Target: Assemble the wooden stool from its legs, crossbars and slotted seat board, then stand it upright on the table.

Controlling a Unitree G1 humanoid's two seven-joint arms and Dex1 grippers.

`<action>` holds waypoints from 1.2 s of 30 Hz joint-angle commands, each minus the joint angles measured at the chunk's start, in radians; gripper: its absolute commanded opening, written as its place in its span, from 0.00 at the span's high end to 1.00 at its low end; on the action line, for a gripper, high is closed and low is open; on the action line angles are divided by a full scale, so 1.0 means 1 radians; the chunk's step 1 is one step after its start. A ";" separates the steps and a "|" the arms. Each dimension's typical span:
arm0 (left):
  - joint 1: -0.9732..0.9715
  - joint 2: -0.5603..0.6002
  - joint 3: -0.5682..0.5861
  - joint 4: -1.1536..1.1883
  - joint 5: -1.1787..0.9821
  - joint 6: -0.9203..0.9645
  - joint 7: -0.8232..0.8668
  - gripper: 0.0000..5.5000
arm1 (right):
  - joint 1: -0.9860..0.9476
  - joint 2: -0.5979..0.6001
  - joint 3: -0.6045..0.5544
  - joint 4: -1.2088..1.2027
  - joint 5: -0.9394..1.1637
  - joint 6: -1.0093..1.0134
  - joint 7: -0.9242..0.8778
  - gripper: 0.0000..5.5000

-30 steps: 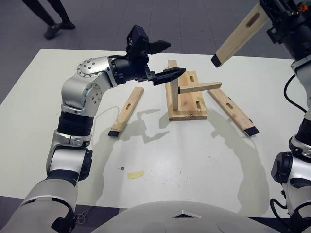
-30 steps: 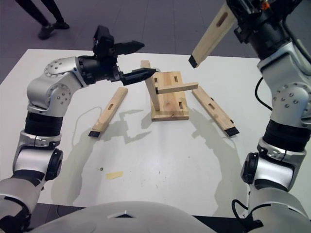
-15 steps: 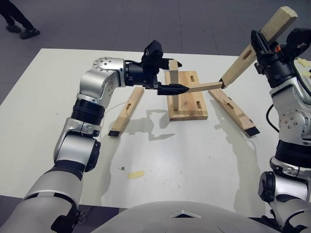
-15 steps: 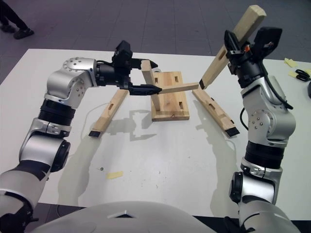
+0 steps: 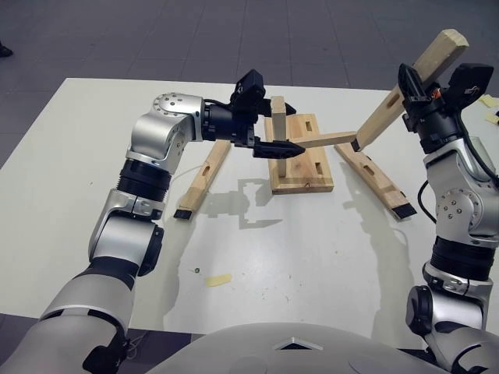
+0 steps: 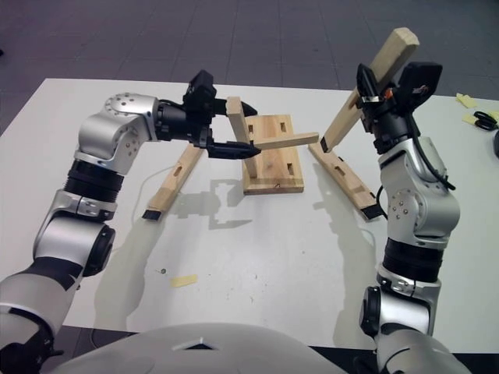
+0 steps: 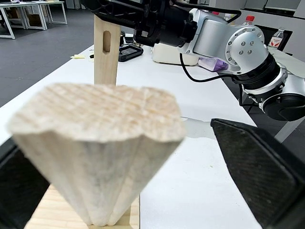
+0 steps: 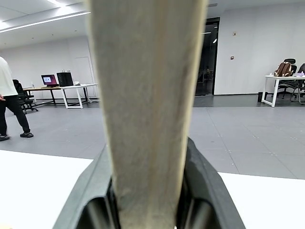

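On the near part of the bench (image 5: 312, 257) lies a scrap of tape (image 5: 218, 279). Farther in, one loose leg (image 5: 204, 178) lies flat to the left of the seat board (image 5: 306, 170) and a second loose leg (image 5: 373, 178) to its right. An upright leg (image 5: 278, 160) stands in the board, with a crossbar (image 5: 323, 140) jutting level from it toward the robot's right. The left gripper (image 5: 296, 127) is open, its jaws either side of that upright leg. The right gripper (image 5: 417, 97) is clamped on a tilted leg (image 5: 382, 117), long axis rising up and away to the right, lower end just beside the crossbar's free tip. Its slot (image 7: 106, 42) sits higher than that tip, so the right arm likely has to lower and square the leg
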 commanded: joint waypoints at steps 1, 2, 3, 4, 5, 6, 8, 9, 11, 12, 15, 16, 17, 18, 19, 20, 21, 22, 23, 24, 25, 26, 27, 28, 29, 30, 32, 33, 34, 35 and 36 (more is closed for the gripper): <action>0.010 0.013 0.010 -0.020 0.017 0.008 0.006 0.02 | -0.017 0.007 0.003 0.001 -0.008 0.009 0.008 0.81; 0.011 0.012 0.009 -0.019 0.020 0.007 0.008 0.02 | -0.017 0.009 0.003 0.001 -0.009 0.010 0.009 0.81; 0.012 0.012 0.008 -0.020 0.021 0.008 0.008 0.02 | -0.015 0.011 0.004 0.000 -0.010 0.011 0.009 0.81; 0.012 0.011 0.007 -0.021 0.021 0.010 0.008 0.02 | -0.010 0.011 0.005 -0.002 -0.011 0.014 0.009 0.81; 0.011 0.011 0.006 -0.022 0.022 0.010 0.006 0.02 | -0.004 0.012 0.005 -0.004 -0.013 0.016 0.009 0.81; 0.009 0.011 0.005 -0.020 0.025 0.009 0.006 0.02 | 0.003 0.013 0.005 -0.008 -0.015 0.017 0.010 0.81; 0.005 0.010 0.012 -0.014 0.032 0.002 0.017 0.06 | 0.019 0.015 0.007 -0.025 -0.019 0.019 0.012 0.81; 0.005 0.010 0.018 -0.017 0.032 0.000 0.025 0.10 | 0.032 0.019 0.009 -0.041 -0.018 0.019 0.013 0.81; 0.016 0.013 0.035 -0.042 0.027 0.005 0.043 0.16 | 0.063 0.033 0.008 -0.073 -0.004 0.017 0.020 0.81; 0.024 0.016 0.044 -0.056 0.024 0.007 0.051 0.20 | 0.077 0.043 0.004 -0.088 0.009 0.015 0.026 0.81; 0.046 0.022 0.057 -0.084 0.022 0.010 0.066 0.29 | 0.100 0.065 0.003 -0.111 0.026 0.019 0.030 0.81; 0.055 0.024 0.057 -0.095 0.023 0.011 0.068 0.34 | 0.102 0.072 0.009 -0.117 0.025 0.020 0.028 0.81; 0.063 0.026 0.056 -0.108 0.023 0.014 0.069 0.37 | 0.104 0.077 0.015 -0.124 0.023 0.018 0.025 0.81; 0.072 0.030 0.054 -0.122 0.024 0.017 0.068 0.40 | 0.105 0.084 0.021 -0.131 0.020 0.018 0.022 0.81; 0.079 0.035 0.052 -0.135 0.025 0.019 0.066 0.44 | 0.107 0.089 0.025 -0.137 0.017 0.017 0.018 0.81; 0.086 0.041 0.052 -0.147 0.023 0.024 0.064 0.47 | 0.112 0.091 0.033 -0.143 0.010 0.012 0.019 0.81; 0.090 0.046 0.052 -0.157 0.022 0.027 0.063 0.49 | 0.119 0.091 0.040 -0.150 -0.001 0.008 0.019 0.81; 0.093 0.049 0.053 -0.165 0.021 0.030 0.065 0.53 | 0.126 0.090 0.047 -0.155 -0.011 0.004 0.019 0.81; 0.096 0.048 0.057 -0.171 0.018 0.032 0.070 0.55 | 0.135 0.090 0.056 -0.161 -0.024 0.000 0.019 0.81; 0.100 0.045 0.061 -0.178 0.017 0.031 0.081 0.58 | 0.144 0.085 0.070 -0.166 -0.048 -0.009 0.021 0.81; 0.104 0.040 0.065 -0.186 0.017 0.030 0.093 0.59 | 0.151 0.083 0.078 -0.167 -0.066 -0.017 0.023 0.81; 0.110 0.034 0.067 -0.197 0.017 0.029 0.106 0.60 | 0.157 0.079 0.085 -0.166 -0.086 -0.026 0.025 0.81; 0.115 0.029 0.067 -0.205 0.018 0.025 0.118 0.60 | 0.160 0.076 0.089 -0.164 -0.105 -0.035 0.026 0.81; 0.123 0.022 0.065 -0.215 0.026 0.019 0.139 0.60 | 0.164 0.070 0.094 -0.161 -0.126 -0.048 0.029 0.81; 0.134 0.016 0.058 -0.227 0.037 0.011 0.159 0.60 | 0.167 0.066 0.096 -0.159 -0.148 -0.059 0.030 0.81; 0.147 0.015 0.051 -0.245 0.045 0.010 0.176 0.61 | 0.167 0.063 0.098 -0.156 -0.163 -0.067 0.032 0.81; 0.179 0.016 0.030 -0.285 0.057 0.012 0.195 0.61 | 0.166 0.065 0.099 -0.153 -0.177 -0.072 0.033 0.81; 0.195 0.015 0.020 -0.301 0.064 0.010 0.208 0.61 | 0.167 0.067 0.099 -0.154 -0.181 -0.072 0.034 0.81; 0.212 0.015 0.009 -0.317 0.074 0.005 0.221 0.61 | 0.169 0.068 0.099 -0.158 -0.183 -0.071 0.034 0.81; 0.234 0.014 -0.004 -0.337 0.084 -0.001 0.238 0.62 | 0.171 0.069 0.099 -0.162 -0.185 -0.067 0.035 0.81; 0.257 0.012 -0.013 -0.358 0.092 -0.003 0.259 0.62 | 0.174 0.069 0.099 -0.164 -0.186 -0.064 0.036 0.81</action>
